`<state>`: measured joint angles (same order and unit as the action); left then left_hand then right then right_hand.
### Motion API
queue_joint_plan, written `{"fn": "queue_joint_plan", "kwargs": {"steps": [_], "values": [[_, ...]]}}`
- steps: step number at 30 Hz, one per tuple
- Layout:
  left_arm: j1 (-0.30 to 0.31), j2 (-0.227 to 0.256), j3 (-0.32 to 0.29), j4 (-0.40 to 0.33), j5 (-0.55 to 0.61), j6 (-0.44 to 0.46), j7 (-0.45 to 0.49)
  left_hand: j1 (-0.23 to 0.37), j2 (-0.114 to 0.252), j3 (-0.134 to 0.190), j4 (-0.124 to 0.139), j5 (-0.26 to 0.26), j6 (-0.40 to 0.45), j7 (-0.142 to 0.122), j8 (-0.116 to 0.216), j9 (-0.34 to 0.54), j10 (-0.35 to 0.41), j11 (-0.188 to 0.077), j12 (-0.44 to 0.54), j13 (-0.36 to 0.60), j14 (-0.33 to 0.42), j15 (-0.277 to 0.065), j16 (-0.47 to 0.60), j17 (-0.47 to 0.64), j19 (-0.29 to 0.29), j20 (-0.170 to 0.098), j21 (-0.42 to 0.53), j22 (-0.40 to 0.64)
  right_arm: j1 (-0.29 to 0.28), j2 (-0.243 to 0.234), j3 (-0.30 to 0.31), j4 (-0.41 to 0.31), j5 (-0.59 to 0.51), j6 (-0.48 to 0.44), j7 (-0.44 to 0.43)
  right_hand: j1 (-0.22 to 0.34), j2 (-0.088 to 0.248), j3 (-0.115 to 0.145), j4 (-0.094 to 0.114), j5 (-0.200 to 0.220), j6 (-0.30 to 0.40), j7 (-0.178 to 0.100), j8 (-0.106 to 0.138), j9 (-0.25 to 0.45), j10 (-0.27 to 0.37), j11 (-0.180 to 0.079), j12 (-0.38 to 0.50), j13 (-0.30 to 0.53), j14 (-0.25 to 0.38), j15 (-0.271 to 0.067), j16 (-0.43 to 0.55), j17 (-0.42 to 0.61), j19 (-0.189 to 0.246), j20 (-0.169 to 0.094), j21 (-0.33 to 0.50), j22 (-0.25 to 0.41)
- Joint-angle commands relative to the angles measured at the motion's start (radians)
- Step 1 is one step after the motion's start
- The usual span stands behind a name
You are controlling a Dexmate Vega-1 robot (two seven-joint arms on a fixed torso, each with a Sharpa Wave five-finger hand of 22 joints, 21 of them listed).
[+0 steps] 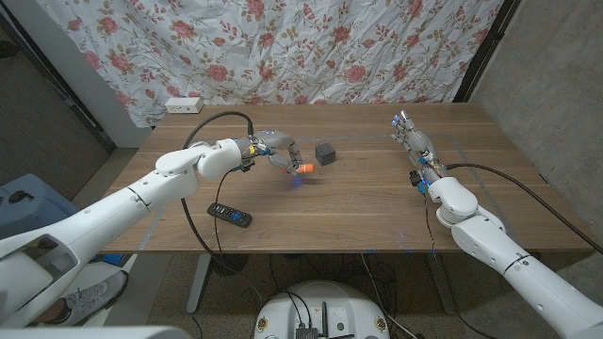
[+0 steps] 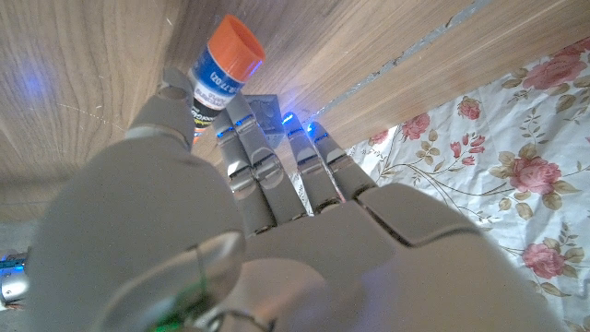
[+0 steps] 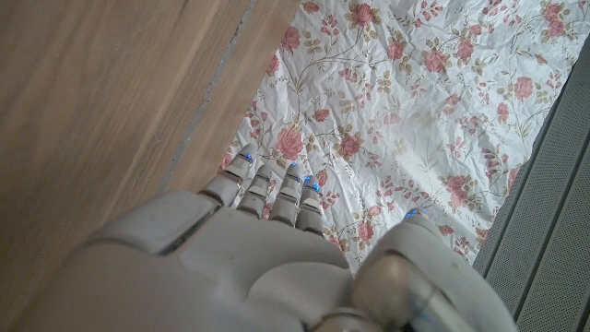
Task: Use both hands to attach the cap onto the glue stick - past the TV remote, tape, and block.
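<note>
Remote control, black and slim (image 1: 230, 216), lies nearest on the wooden table (image 1: 358, 202). Beyond it my left hand (image 1: 280, 155) clamps the white-labelled glue stick with its orange end (image 1: 303, 168), tilted just above the table; the left wrist view shows that end (image 2: 232, 44) jutting past my fingertips (image 2: 241, 124). Just beside sits a dark grey cube block (image 1: 326, 153). Farther right, my right hand (image 1: 412, 139) waits with fingers apart, holding nothing. Risk: the shallow grip may let the stick slip when pressed.
</note>
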<state>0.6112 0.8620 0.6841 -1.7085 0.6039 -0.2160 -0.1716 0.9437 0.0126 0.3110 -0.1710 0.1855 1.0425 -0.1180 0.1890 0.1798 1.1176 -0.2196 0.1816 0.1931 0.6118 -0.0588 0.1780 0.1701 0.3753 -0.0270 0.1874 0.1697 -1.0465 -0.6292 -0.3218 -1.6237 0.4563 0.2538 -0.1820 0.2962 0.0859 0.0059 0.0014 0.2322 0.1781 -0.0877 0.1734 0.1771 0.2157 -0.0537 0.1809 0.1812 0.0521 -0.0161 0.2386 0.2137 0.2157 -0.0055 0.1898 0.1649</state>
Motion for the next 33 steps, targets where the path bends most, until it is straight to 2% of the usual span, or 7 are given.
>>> {"fn": "queue_joint_plan", "kwargs": {"steps": [1, 12, 33], "values": [[-0.015, 0.008, 0.022, 0.003, 0.091, -0.026, -0.02, 0.032, 0.034, 0.006, 0.007, 0.004, 0.001, -0.009, 0.008, 0.025, -0.002, -0.003, 0.004, 0.005, -0.003, -0.141, 0.004, 0.002, -0.008, 0.003, -0.005, 0.003, -0.006, 0.025, -0.009, 0.031, 0.024, 0.031, -0.001, 0.006, 0.011, 0.001, 0.012, 0.001, 0.004, 0.008, 0.008, 0.0, 0.0, 0.0, 0.003, 0.004, 0.001, 0.002, -0.003, 0.003, 0.003, 0.002, -0.002, 0.002], [-0.004, 0.006, 0.033, -0.015, 0.173, -0.015, -0.014, 0.028, 0.031, 0.002, 0.008, 0.003, -0.006, -0.021, 0.008, 0.025, -0.016, -0.004, 0.004, 0.005, -0.018, -0.14, 0.001, 0.002, -0.031, 0.005, -0.008, 0.003, -0.003, 0.046, -0.014, 0.057, 0.032, 0.05, -0.007, 0.003, 0.015, 0.002, 0.012, 0.002, 0.005, 0.008, 0.01, 0.0, 0.002, 0.002, 0.005, 0.004, 0.002, 0.0, -0.004, 0.003, 0.003, 0.001, -0.002, 0.002], [0.049, 0.005, 0.039, -0.045, 0.259, 0.076, 0.014, 0.036, 0.03, 0.001, 0.002, 0.005, -0.023, -0.032, 0.006, 0.024, -0.035, -0.005, 0.003, 0.004, -0.026, -0.14, 0.004, 0.003, -0.047, -0.001, -0.007, 0.001, 0.004, 0.07, -0.026, 0.087, 0.041, 0.065, -0.006, -0.005, 0.023, 0.004, 0.016, 0.004, 0.011, 0.013, 0.014, 0.0, 0.002, 0.006, 0.007, 0.003, 0.005, 0.001, -0.006, 0.003, 0.002, -0.001, -0.003, 0.002]]}}
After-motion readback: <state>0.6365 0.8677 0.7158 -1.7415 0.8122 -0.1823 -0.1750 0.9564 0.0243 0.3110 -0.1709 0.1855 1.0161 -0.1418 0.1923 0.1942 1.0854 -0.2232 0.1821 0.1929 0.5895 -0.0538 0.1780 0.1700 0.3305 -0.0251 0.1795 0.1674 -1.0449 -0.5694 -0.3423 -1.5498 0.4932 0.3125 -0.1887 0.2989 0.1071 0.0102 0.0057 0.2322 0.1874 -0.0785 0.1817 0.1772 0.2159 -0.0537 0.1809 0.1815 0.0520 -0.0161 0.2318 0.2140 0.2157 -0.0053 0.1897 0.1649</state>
